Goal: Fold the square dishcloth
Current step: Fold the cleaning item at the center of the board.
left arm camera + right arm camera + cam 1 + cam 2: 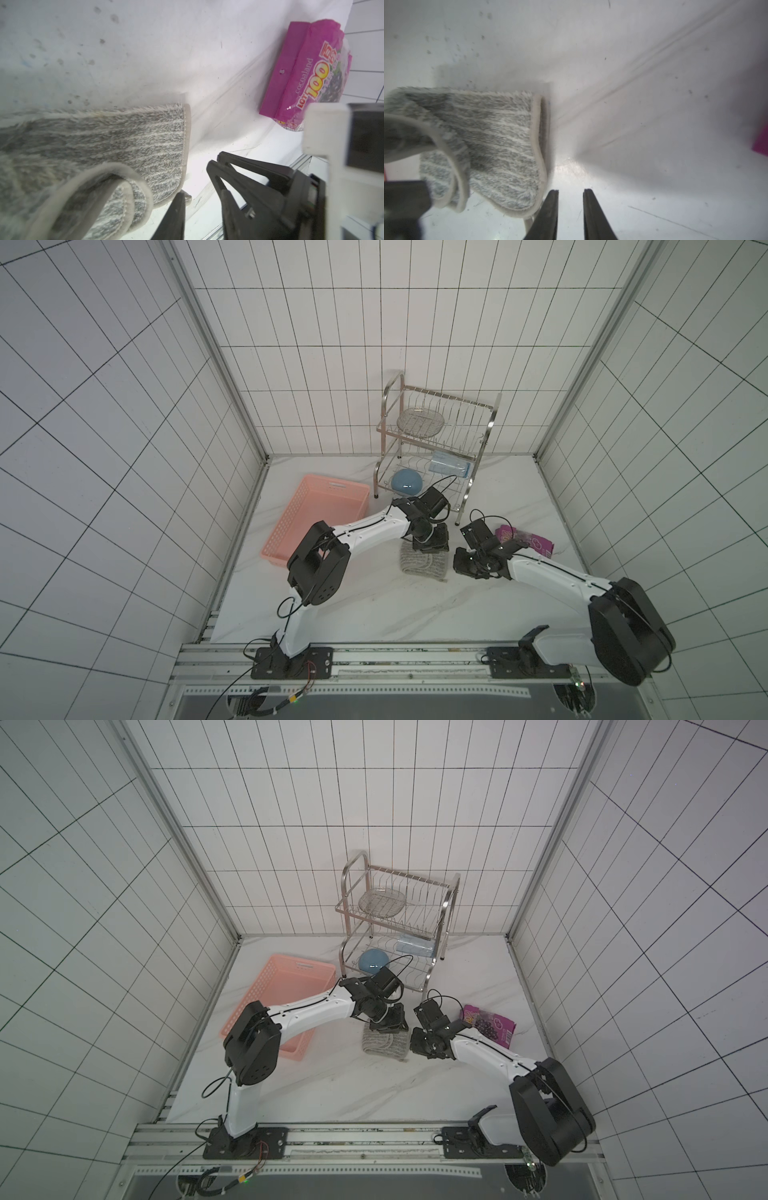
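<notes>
The square dishcloth point(424, 566) lies folded into a small grey striped bundle on the white table, seen in both top views point(384, 1042). One pale hemmed edge curls up in a loop point(116, 187). My left gripper point(432, 546) hovers over the cloth's far edge. In its wrist view its jaws point(202, 207) stand apart beside the cloth, with nothing between them. My right gripper point(463, 566) sits just off the cloth's right edge. Its jaws point(571, 190) show a narrow gap over bare table, next to the cloth's hem point(538, 145).
A pink basket point(320, 522) lies at the left of the table. A metal dish rack point(436, 439) stands at the back with a blue bowl point(407, 483) on its lower shelf. A purple snack packet point(528, 541) lies behind the right gripper.
</notes>
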Robot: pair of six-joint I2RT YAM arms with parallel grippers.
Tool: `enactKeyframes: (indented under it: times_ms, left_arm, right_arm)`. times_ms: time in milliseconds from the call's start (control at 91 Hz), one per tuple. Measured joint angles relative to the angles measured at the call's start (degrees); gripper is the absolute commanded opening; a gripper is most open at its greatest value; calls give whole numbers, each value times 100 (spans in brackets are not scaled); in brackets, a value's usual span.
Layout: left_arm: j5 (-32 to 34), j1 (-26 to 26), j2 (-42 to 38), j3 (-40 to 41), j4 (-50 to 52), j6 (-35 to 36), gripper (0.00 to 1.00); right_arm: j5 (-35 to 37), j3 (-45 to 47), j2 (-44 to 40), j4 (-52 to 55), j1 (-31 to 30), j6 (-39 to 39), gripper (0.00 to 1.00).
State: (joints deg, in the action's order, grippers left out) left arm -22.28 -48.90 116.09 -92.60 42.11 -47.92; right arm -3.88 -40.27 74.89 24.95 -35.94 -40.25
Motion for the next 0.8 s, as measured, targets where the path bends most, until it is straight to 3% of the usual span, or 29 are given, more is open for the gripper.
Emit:
enactKeyframes:
  times_ms: [220,396,583,803]
  left_arm:
    - [-247,26,-254,37,-120,11,33]
    - [-146,192,-1241,223,-142,28,40]
    - [98,1040,-2448,1272,-468,-103,42]
    - [278,1604,-2638,2588,-597,-203,41]
  right_arm:
    - [166,-157,-579,330,0,131,34]
    - [188,-267,-686,579,-24,251,46]
    - [280,-697,-501,621,-236,378,61]
    - [280,-1268,354,520,-595,608,73]
